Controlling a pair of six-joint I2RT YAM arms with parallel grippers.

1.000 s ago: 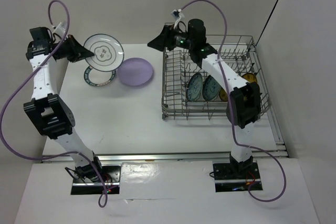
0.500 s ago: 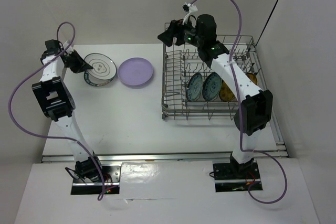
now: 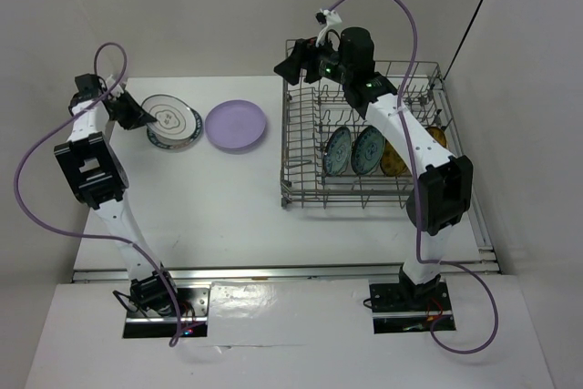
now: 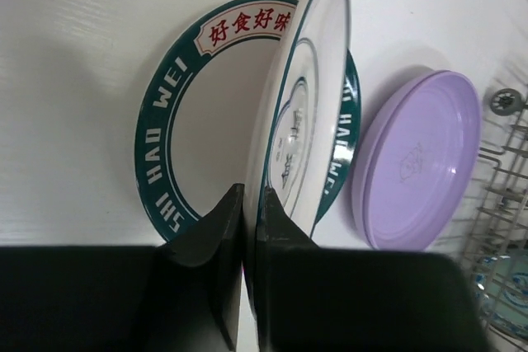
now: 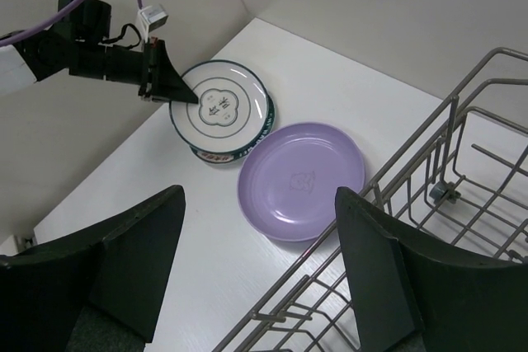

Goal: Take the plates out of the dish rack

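Note:
My left gripper (image 3: 137,114) (image 4: 252,195) is shut on the near rim of a white plate with dark motifs (image 3: 173,115) (image 4: 301,121). The plate tilts just over another white plate with a green lettered rim (image 3: 167,137) (image 4: 177,121) lying on the table. Right of them lies a lavender plate (image 3: 236,125) (image 5: 301,179). The dish rack (image 3: 301,148) (image 5: 445,204) stands at the right. It holds two teal plates (image 3: 338,150) and mustard-yellow plates (image 3: 393,161) upright. My right gripper (image 3: 291,66) (image 5: 260,195) hangs open and empty above the rack's far left corner.
The white table (image 3: 209,207) ends at walls behind and on both sides. The rack's upright tines (image 3: 332,116) stand under my right arm. The right wrist view also shows my left gripper (image 5: 169,88) on the plate's rim.
My left arm has lowered the white plate from a raised tilt down onto the stack. My right arm shifted slightly up and back over the rack, its jaws a little wider.

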